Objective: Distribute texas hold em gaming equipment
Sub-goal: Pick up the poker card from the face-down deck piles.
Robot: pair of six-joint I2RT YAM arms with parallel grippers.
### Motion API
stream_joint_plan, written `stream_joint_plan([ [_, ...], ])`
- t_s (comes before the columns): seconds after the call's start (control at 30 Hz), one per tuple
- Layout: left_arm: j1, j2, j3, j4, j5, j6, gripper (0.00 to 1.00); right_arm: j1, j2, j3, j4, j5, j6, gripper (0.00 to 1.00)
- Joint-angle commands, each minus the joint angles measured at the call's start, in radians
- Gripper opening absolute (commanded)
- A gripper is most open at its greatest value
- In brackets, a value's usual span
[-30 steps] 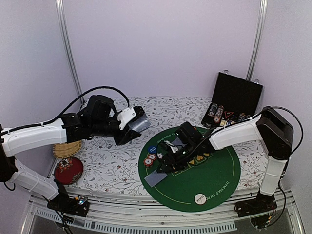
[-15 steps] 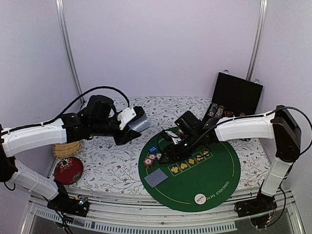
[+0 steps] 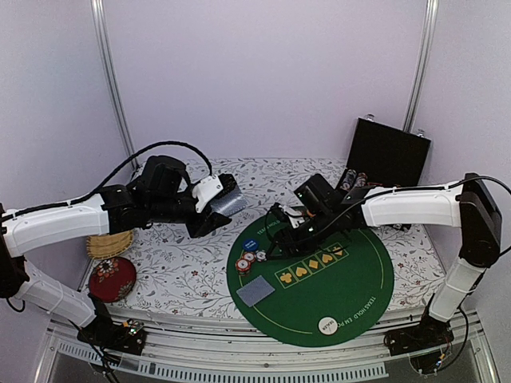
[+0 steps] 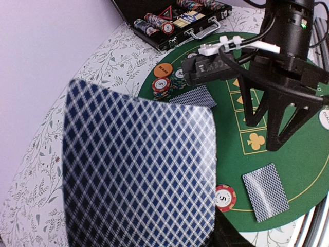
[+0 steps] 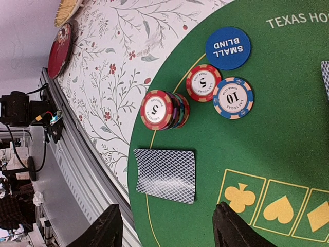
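Observation:
My left gripper hangs over the floral cloth left of the green mat, half open on a held playing card; its blue diamond back fills the left wrist view and hides the fingers. My right gripper hovers open and empty above the mat, near one face-down card at the mat's front left. Beside that card are a stack of chips, a red 5 chip, a blue 10 chip and the blue small blind disc. A second card lies farther back.
An open black case with rows of chips stands at the back right. A white button disc lies at the mat's near edge and an orange disc at its far side. A red cushion and straw basket sit at the left.
My right gripper has lifted off the front-left card and drawn back toward the mat's far side, its jaws a little wider. The card stays on the mat. The left arm is still.

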Motion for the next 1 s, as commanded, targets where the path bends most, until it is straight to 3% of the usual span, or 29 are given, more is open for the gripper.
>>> stream_joint_plan([
  [0.0,0.006,-0.031,-0.003,0.025,-0.001,0.009,0.49,-0.016,-0.044,-0.025,0.001,0.033,0.019,0.62],
  [0.27,0.007,-0.030,-0.004,0.025,0.002,0.010,0.49,-0.043,-0.082,-0.031,0.002,0.037,0.028,0.62],
  [0.57,0.007,-0.028,-0.004,0.024,0.005,0.011,0.49,-0.095,-0.192,0.060,0.084,-0.073,-0.069,0.68],
  [0.97,0.005,-0.023,-0.005,0.023,0.018,0.011,0.49,-0.091,-0.069,0.238,0.275,-0.164,-0.094,0.75],
])
